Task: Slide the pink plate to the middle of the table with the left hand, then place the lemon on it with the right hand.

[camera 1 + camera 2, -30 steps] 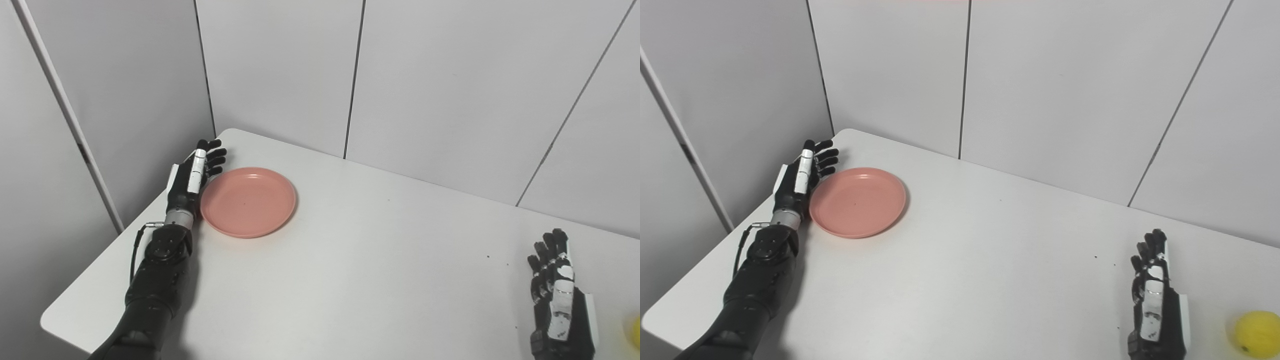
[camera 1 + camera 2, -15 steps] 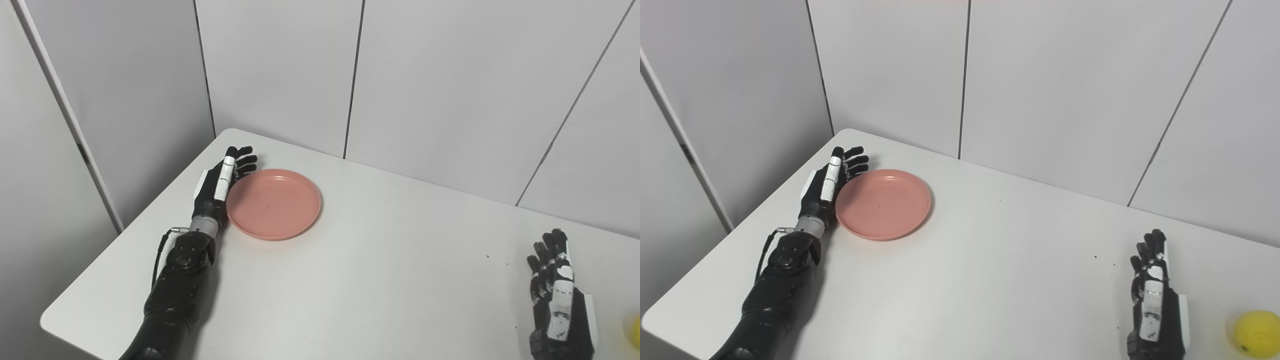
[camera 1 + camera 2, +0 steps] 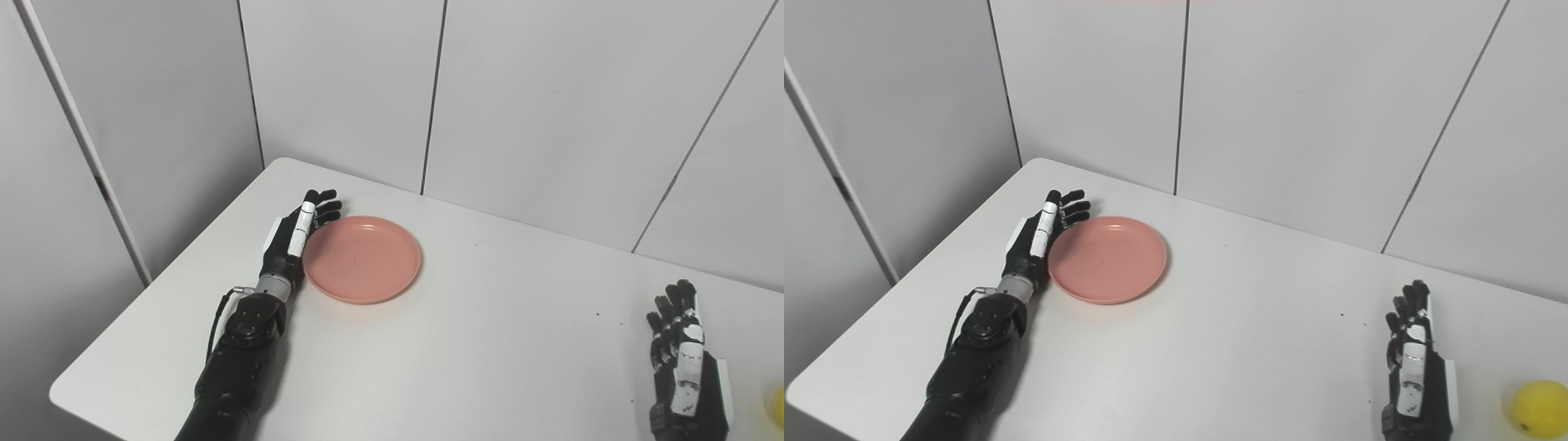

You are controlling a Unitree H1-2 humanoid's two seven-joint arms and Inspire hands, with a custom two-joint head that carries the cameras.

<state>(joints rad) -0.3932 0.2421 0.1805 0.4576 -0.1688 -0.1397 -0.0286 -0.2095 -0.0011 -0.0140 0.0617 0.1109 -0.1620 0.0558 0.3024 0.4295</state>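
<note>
Left robot hand (image 3: pixel 293 240) is flat and spread, fingers straight, edge-on against the left rim of the pink plate (image 3: pixel 362 258), holding nothing, just pushing contact. Plate sits on the white counter (image 3: pixel 465 343), left of centre, not yet at the middle, so the slide looks only partly done. Right robot hand (image 3: pixel 1415 367) rests near the counter's front right, fingers extended and slightly apart, empty, with the lemon (image 3: pixel 1540 408) just beside it to the right, close to the counter's edge and half cut off in the left eye view. Risks, as judgement: contact is on one side of the rim only, so an off-centre push could spin the plate or let it slip off the fingers toward the far wall. Smooth plate on smooth counter may coast past the middle if pushed fast. Fingers riding over the low rim would tip it. Later, the lemon is round and near the edge; a clumsy grasp could roll it off, or it could roll across the shallow plate.
</note>
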